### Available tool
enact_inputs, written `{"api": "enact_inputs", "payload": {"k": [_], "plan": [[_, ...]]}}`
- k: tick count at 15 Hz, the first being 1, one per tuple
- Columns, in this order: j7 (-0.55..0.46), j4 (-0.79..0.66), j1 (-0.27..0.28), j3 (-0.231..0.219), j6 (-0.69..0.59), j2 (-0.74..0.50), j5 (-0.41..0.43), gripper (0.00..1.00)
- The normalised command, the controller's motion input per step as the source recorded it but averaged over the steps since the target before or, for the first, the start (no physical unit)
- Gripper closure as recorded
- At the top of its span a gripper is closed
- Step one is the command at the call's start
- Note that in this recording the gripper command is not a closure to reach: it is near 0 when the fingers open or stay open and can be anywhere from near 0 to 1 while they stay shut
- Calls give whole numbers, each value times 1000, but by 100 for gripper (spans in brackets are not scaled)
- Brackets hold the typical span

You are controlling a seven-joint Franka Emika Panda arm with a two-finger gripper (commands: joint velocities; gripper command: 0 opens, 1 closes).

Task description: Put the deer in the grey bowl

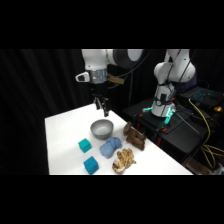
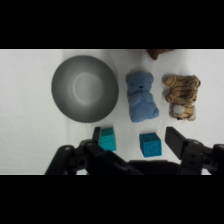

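The gripper (image 2: 135, 140) was spread wide and held nothing. The round, smooth grey bowl (image 1: 102, 128) sat on the white tabletop (image 1: 62, 131). The lumpy dark brown deer (image 1: 134, 136) lay just beside it, near the soft blue toy (image 2: 141, 96).

In the wrist view the deer (image 2: 161, 53) is showing only as a dark sliver, the picture's top cutting off the rest. The linkage is covering the lower edge of the left teal cube (image 2: 107, 138). In the side view the top is cutting off the arm's middle, and the counter (image 1: 65, 130) is running past the bottom.
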Motion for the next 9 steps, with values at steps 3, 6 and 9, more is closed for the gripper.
{"api": "enact_inputs", "payload": {"k": [3,6,9], "plan": [[35,-60,-16,23,-1,-71,-9,0],[66,-356,-8,28,85,-345,12,0],[27,-674,-9,27,194,-596,73,0]]}}
